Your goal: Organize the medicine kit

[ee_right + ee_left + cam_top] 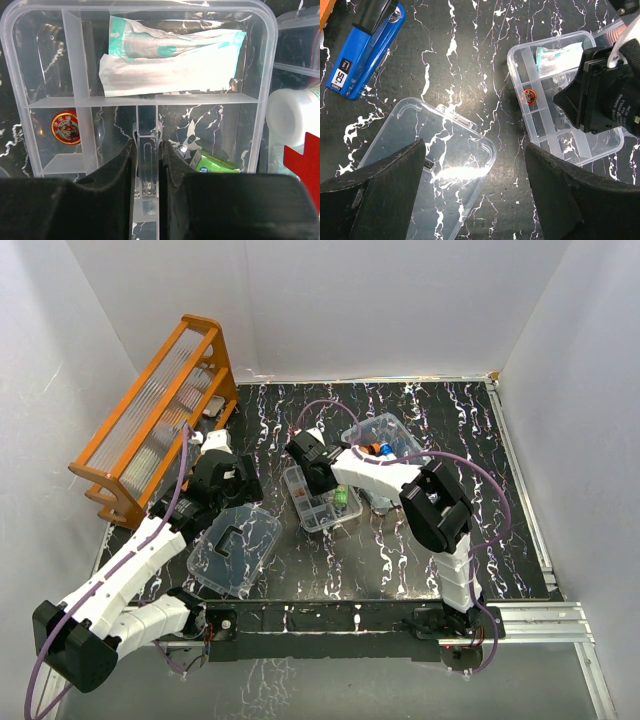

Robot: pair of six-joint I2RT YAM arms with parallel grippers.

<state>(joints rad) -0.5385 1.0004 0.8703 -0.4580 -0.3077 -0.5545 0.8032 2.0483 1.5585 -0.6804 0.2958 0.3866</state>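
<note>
While my left tool [475,146] hangs with its two black padded fingers spread wide and nothing between them, the lid [445,150] lies flat just beneath it, nearest the arm bases. It is a glossy clear rectangle with rounded corners, glaring under the light. Just past it sits the tray [262,80], thin clear plastic split by straight walls into compartments. My right tool [147,150] is clenched on the upright clear tab at the tray's middle, and its black body hides part of the tray from the left wrist. A crinkled white packet [170,65] with teal print fills the long far compartment. A small round red tin [65,127] and a green carton [215,162] lie in separate ones. The box [392,421] stands touching the tray's far right side, with a white bottle [292,112] inside. A blue stapler [367,50] lies far left, near an orange wooden rack [150,420] with ribbed panels. The table [500,520] is black with white marbling. Plain white walls [350,300] enclose it.
</note>
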